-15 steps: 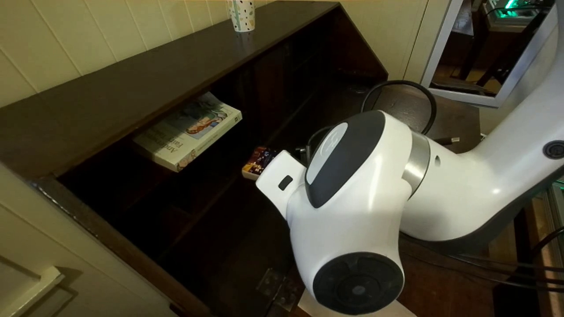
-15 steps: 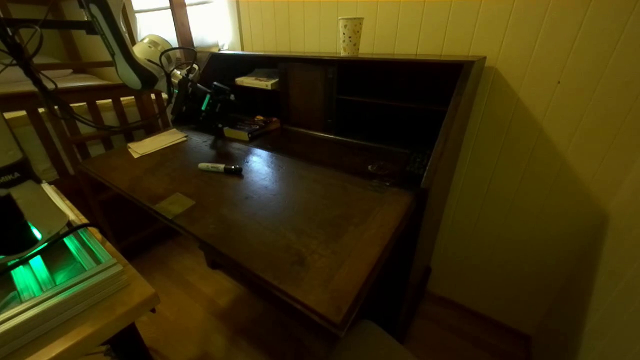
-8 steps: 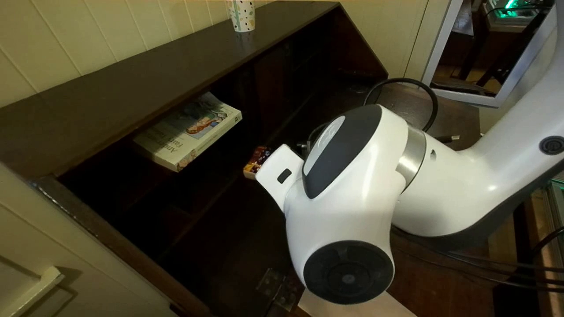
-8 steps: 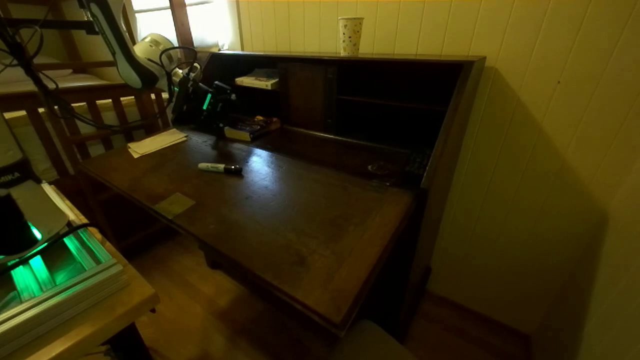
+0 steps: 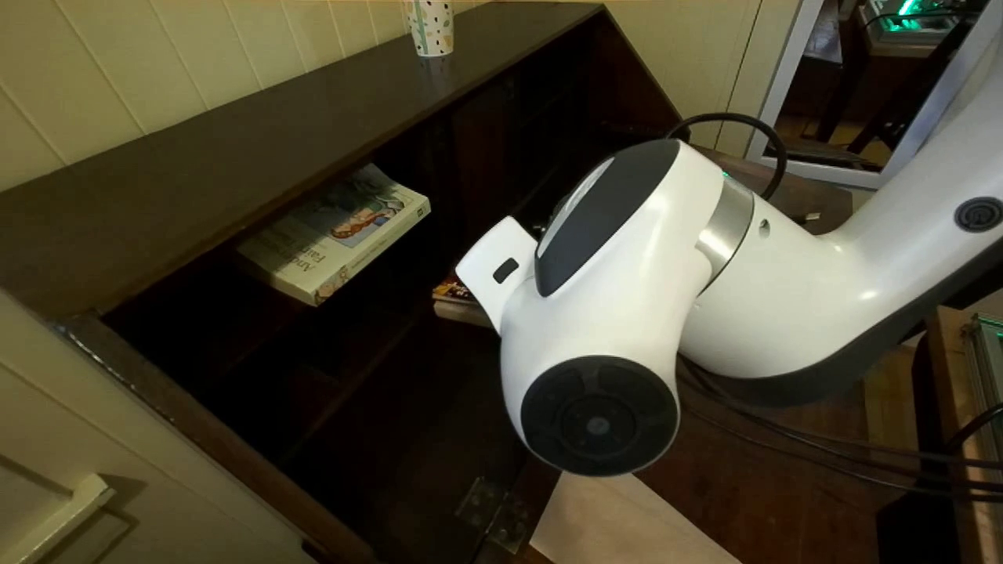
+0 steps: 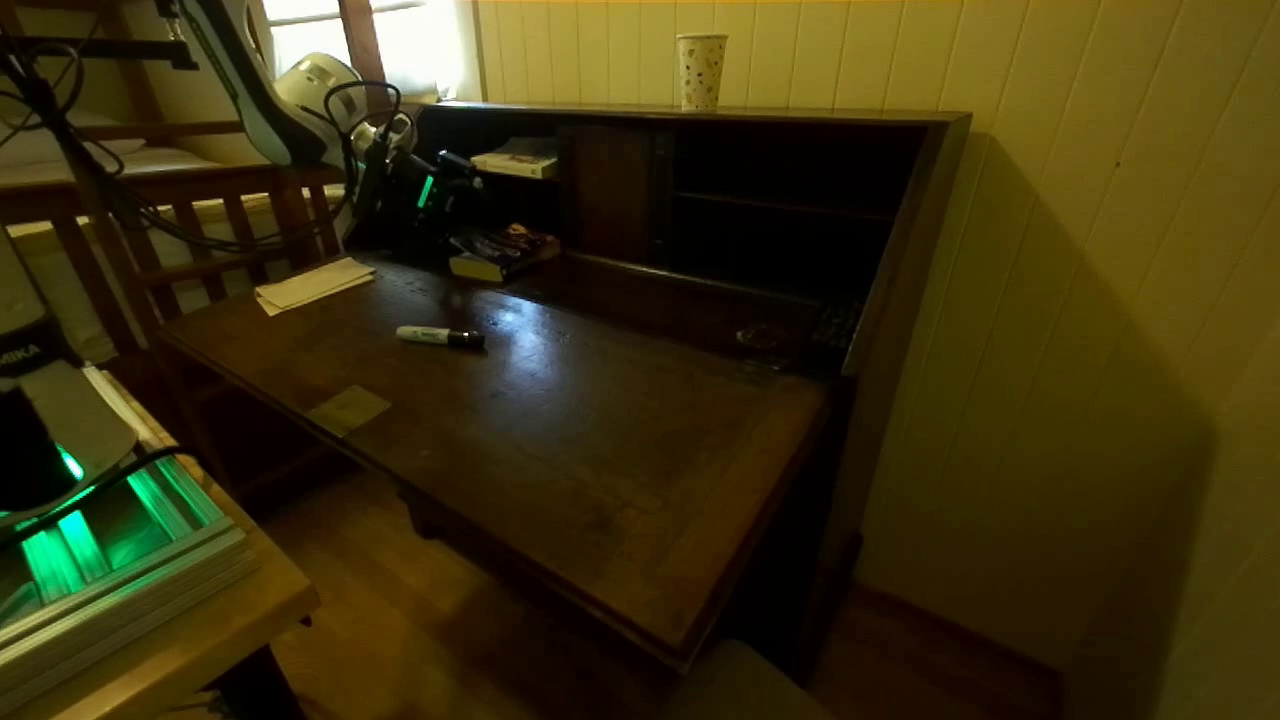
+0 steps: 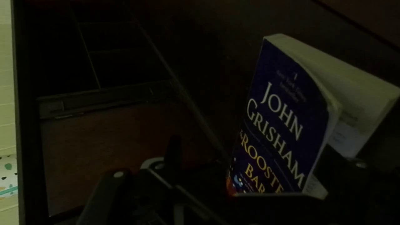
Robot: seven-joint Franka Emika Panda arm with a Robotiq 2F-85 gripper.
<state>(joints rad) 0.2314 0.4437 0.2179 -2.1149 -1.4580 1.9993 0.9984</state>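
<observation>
Claw (image 7: 259,147) has its fingers set wide apart in the wrist view, though the lower part of that view is v. dark. Nearest thing is a John Grisham pbk (image 7: 278,125), "The Rooster Bar", dark blue cover w/ white & yellow lettering, showing betw. & beyond the fingers. Its cover & some pgs stand away from the rest of the block; can't tell if claw touches it. Pbk sits at the rear of the bench (image 6: 600,430), by the dark compartments (image 6: 790,205); white arm (image 5: 603,313) hides part of it in an exterior view. On the same bench, apart from the pbk: folded cream paper (image 6: 315,285), plus a capped marker (image 6: 440,337) lying on its side, black at one end. Yellowish plate (image 6: 350,411) is nr the front edge. Higher up, a thick pale bk (image 5: 337,235) lies flat, L of a wooden panel (image 6: 612,190) in an exterior view. Spotted cup (image 6: 701,72) stands upright on the hutch top (image 5: 235,117), w/ cream panelled wall (image 6: 1050,60) behind. Farther back: slatted wooden rail (image 6: 215,178) & bright window (image 6: 310,50).
</observation>
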